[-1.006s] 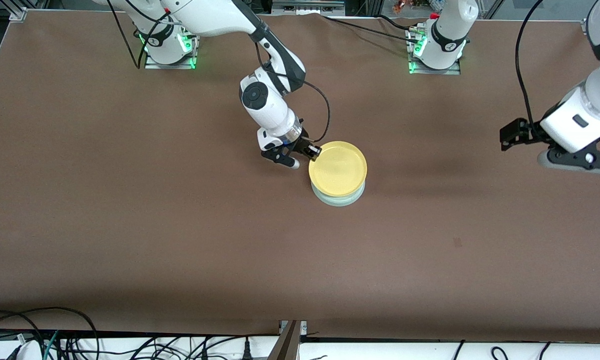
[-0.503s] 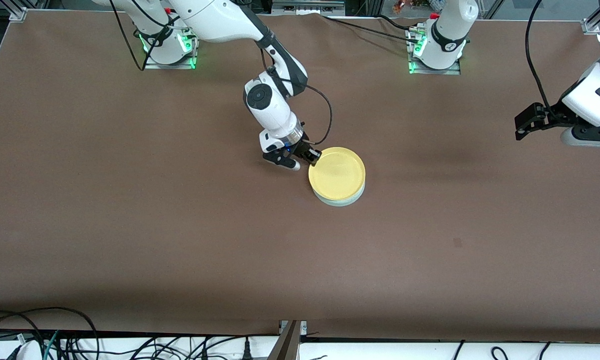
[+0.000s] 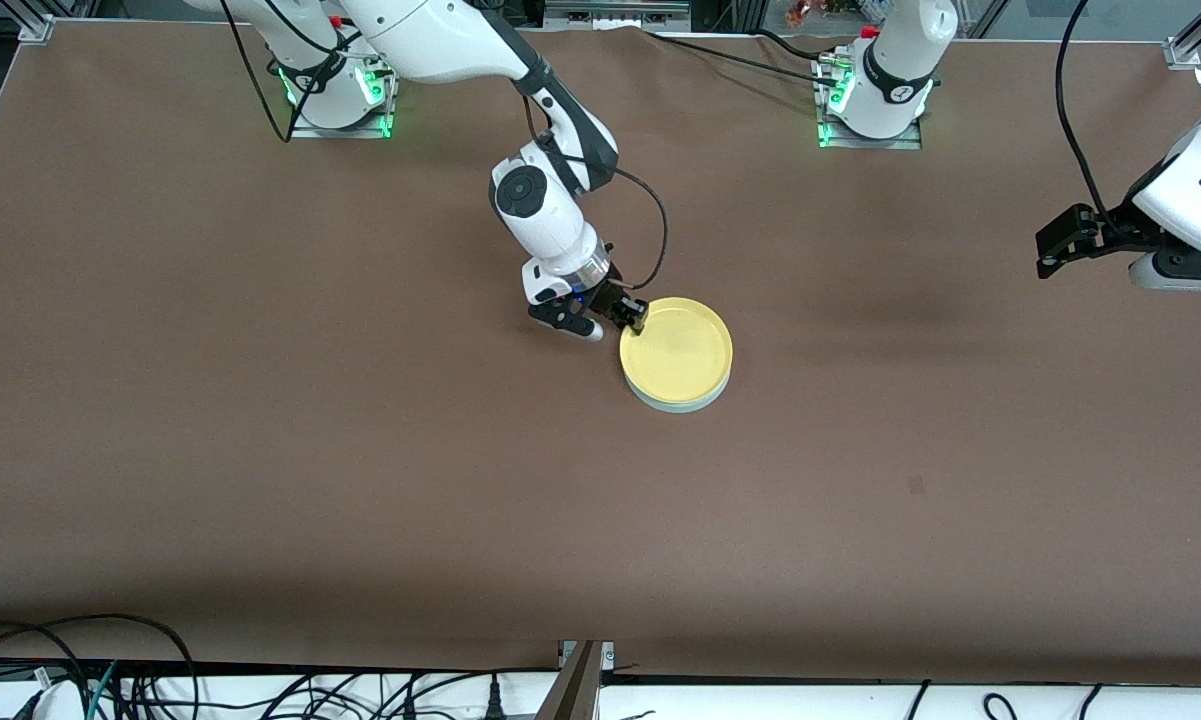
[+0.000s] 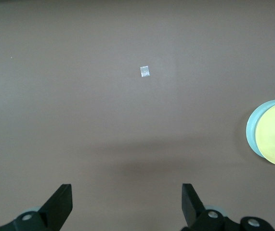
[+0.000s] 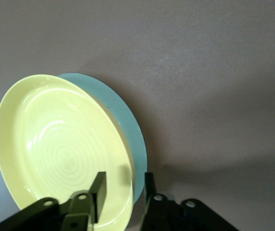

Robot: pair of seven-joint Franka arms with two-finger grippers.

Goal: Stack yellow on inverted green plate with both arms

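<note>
Lowered since the earlier frame, the yellow plate (image 3: 676, 350) now sits flat on the green plate (image 3: 682, 403), mid-desk. The right gripper (image 3: 615, 318) straddles its rim, jaws parting with the rim between them. The left gripper (image 4: 126, 202) waits, jaws wide, over the desk's (image 3: 260, 450) left-arm end. The plate looks stiff, smooth and likely slippery; the rim offers the only hold. Bare brown surface surrounds the stack.

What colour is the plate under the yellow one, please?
Pale mint green plate; clearest in the right wrist view.
</note>
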